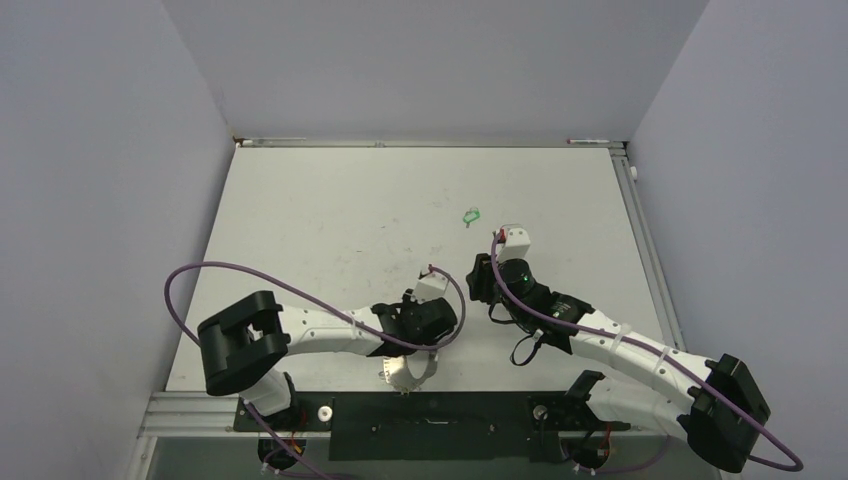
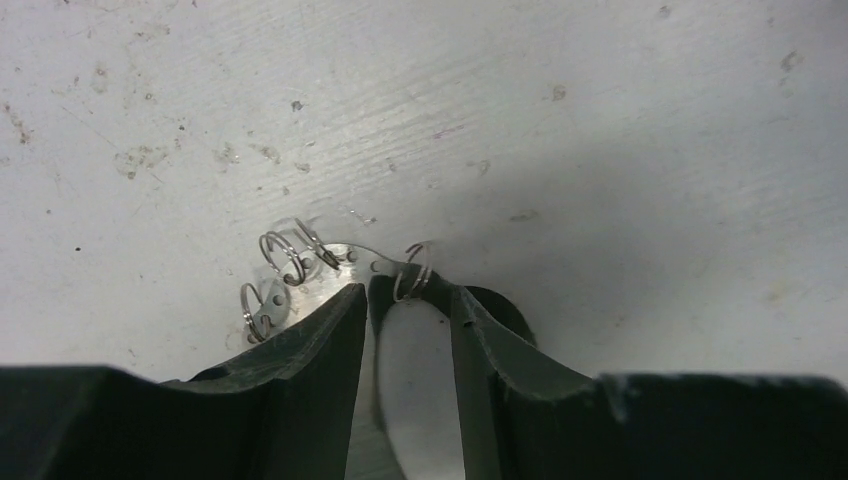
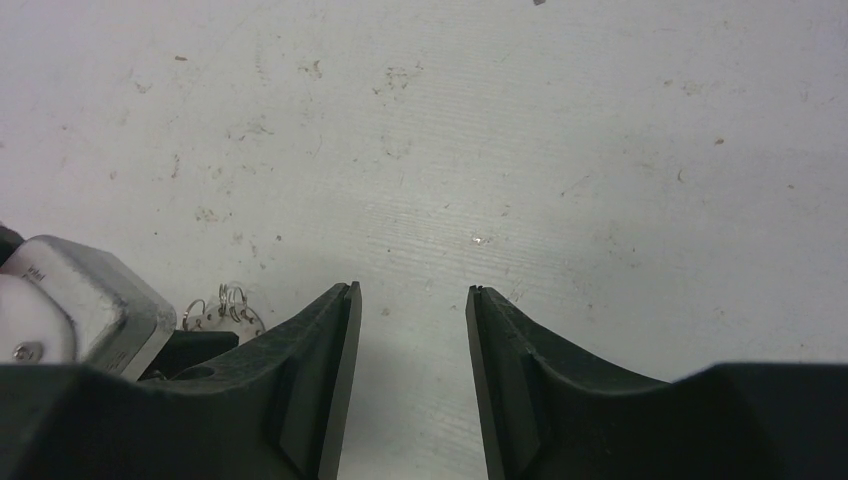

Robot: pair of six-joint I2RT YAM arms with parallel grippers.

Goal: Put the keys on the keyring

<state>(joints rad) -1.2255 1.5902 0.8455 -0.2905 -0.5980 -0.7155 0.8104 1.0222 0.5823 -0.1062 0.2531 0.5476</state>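
Nearest, by the worktop's (image 1: 330, 200) six o'clock edge, the left end effector (image 2: 408, 292) straddled the keyring's (image 2: 340, 262) rim, probably to steady it. Its fingers were partly apart, and a firm grip could not be confirmed. At one o'clock, the right end effector (image 3: 408, 292) hung half open and empty. Farther, at its twelve o'clock, lay the green key (image 1: 470, 214), unthreaded.

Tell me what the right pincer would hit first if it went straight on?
Probably just bare table; nothing lies ahead of the right pincer. The ring sits off to one side.
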